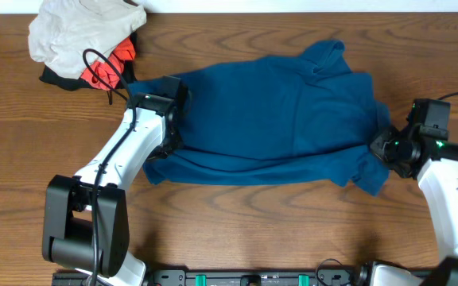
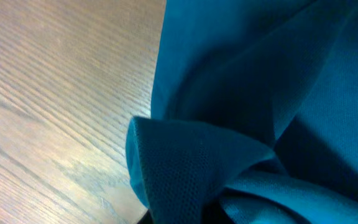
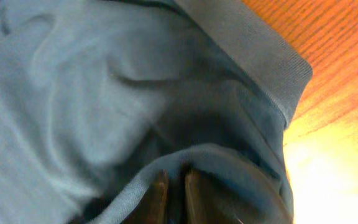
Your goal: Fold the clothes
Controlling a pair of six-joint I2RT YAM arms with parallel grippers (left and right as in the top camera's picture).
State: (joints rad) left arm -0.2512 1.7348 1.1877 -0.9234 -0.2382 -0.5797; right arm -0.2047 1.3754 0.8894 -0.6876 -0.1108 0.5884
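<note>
right gripper: jaws narrow, fingers nearly together with a dark slit between; a fold of the teal shirt is bunched over the tips, can't tell if cloth is pinched; it sits at the shirt's right end, near the right edge of the table; left gripper: at the shirt's left end, tips hidden in cloth, opening can't be told; shirt lies rumpled across the table's middle, spanning arm to arm; pale garment heaped with orange-red and black pieces at the far left corner
</note>
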